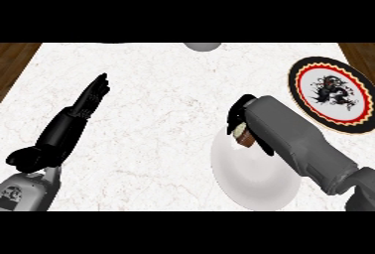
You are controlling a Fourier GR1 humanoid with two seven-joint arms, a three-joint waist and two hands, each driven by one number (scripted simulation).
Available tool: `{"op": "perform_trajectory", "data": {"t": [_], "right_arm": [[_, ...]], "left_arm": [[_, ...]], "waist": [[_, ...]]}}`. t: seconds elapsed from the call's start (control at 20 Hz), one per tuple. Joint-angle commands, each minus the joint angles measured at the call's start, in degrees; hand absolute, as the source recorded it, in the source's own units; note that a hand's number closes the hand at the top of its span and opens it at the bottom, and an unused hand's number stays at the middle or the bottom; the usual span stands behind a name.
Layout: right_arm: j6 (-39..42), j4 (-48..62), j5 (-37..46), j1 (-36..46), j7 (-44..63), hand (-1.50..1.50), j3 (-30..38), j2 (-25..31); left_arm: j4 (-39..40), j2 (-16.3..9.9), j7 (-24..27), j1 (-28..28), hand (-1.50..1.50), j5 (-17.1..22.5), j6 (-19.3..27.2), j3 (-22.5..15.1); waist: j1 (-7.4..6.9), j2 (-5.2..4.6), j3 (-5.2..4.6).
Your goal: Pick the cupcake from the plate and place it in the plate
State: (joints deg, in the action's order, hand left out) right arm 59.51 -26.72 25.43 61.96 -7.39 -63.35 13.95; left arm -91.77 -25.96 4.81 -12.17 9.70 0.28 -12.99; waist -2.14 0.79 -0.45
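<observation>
Counter top reads as pale marble, smooth, thin veins running through it, and dark wood grain shows at both far corners. The white plate looks glazed and plain, a soft sheen. The patterned plate is glossy, red and black rim with a dark figure printed at centre. Left hand is matt black, likely plastic. The right forearm has a smooth grey shell. The cupcake shows pale frosting, brown base; texture hard to judge.

No text, number or brand can be read anywhere. The plate with the red and black rim, at the upper right, carries only a dark drawn figure, no letters.
</observation>
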Motion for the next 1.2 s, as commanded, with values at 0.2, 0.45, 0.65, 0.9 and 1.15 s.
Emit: {"op": "perform_trajectory", "data": {"t": [0.2, 0.45, 0.65, 0.9, 1.15], "right_arm": [[1.0, -3.2, 1.31, -5.4, -11.05, 1.5, -4.84, 1.59], [-2.28, -5.95, 2.65, -4.77, -15.0, 1.5, -6.48, 4.67], [-23.29, -8.28, 2.56, -11.38, -2.44, 1.5, -0.14, 5.52], [-47.21, -16.26, 2.71, -13.93, 5.21, 1.5, 7.88, 9.66], [-64.42, -26.43, 4.93, -21.79, 7.84, 1.5, 10.8, 13.71]], "left_arm": [[-0.74, 0.04, 0.83, 1.44, 0.0, -0.11, -1.24, 0.49], [-1.31, 0.0, -1.8, -0.14, 0.0, 0.04, -0.95, 1.66], [0.43, 0.84, -1.31, 1.11, 0.0, -0.82, -0.13, 2.05], [0.9, -0.95, -1.96, 4.48, 0.0, 0.16, 1.44, 5.26], [0.09, -1.59, -0.13, 7.71, 0.0, -0.27, 1.82, 6.16]], "waist": [[-0.28, -1.57, 0.52], [0.24, -1.33, 0.51], [3.34, -0.54, 0.52], [10.18, 3.1, 0.82], [11.06, 2.95, 0.53]]}}
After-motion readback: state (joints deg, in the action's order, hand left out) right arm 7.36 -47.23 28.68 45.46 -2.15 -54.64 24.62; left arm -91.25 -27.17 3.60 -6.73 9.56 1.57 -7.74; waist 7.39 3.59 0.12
